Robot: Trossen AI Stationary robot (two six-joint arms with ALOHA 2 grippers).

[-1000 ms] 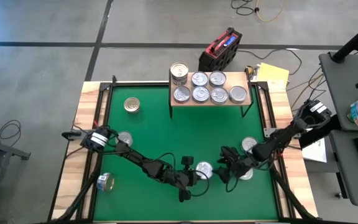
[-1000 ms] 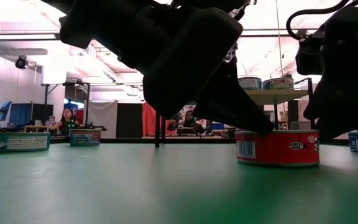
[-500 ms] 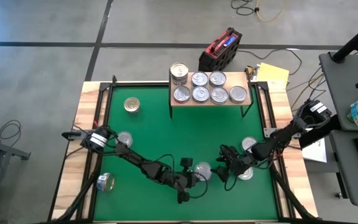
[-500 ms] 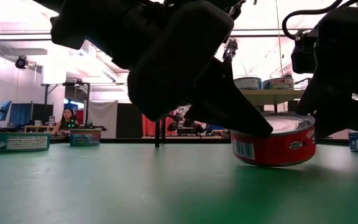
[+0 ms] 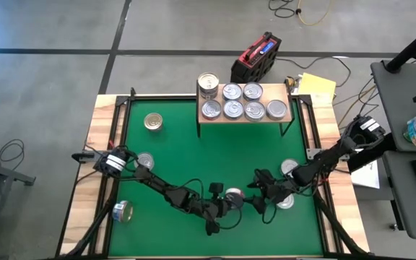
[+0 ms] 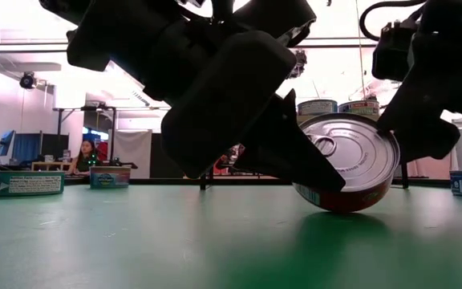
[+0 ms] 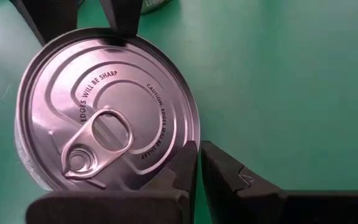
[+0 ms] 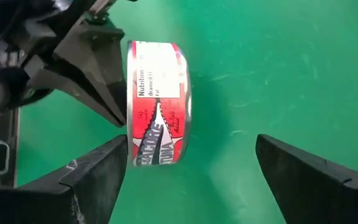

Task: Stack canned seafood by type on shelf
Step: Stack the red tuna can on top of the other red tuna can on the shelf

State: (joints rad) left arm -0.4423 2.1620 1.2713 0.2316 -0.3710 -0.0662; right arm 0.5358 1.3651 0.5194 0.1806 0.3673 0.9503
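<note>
A red-labelled tin (image 6: 347,172) stands tipped up on its lower rim on the green mat, near the middle front, its silver pull-tab lid (image 7: 107,115) facing my left gripper. My left gripper (image 7: 197,167) is shut, its tips at the lid's edge. My right gripper (image 8: 191,142) is open around the tin from the other side. The shelf (image 5: 243,114) stands at the far edge and bears several silver-topped tins (image 5: 243,101), with a stack at its left end (image 5: 208,83). My left gripper's shut fingertips (image 6: 331,172) press against the lower edge of the lid (image 7: 182,149), coming slantwise down from the table's left. The tin leans tilted against them, its lower rim on the mat. My right gripper has one finger (image 6: 423,128) at the tin's raised upper rim (image 6: 393,138), coming slantwise from the right. The tin's red side wall (image 8: 157,106) lies between the open fingers, close to one finger (image 8: 104,168); the other finger (image 8: 303,180) stands clear.
Loose tins lie on the mat: a gold-topped one (image 5: 152,121) at far left, two along the left side (image 5: 144,160) (image 5: 123,211), two at the right under my right arm (image 5: 289,167) (image 5: 286,203). Bare mat lies between the tipped tin and the shelf.
The red tin has tipped up from lying flat to standing tilted on its lower rim, with its lid turned toward the near edge and my left gripper. My right gripper has rolled a little at the tin's far side. My left gripper has stayed put.
</note>
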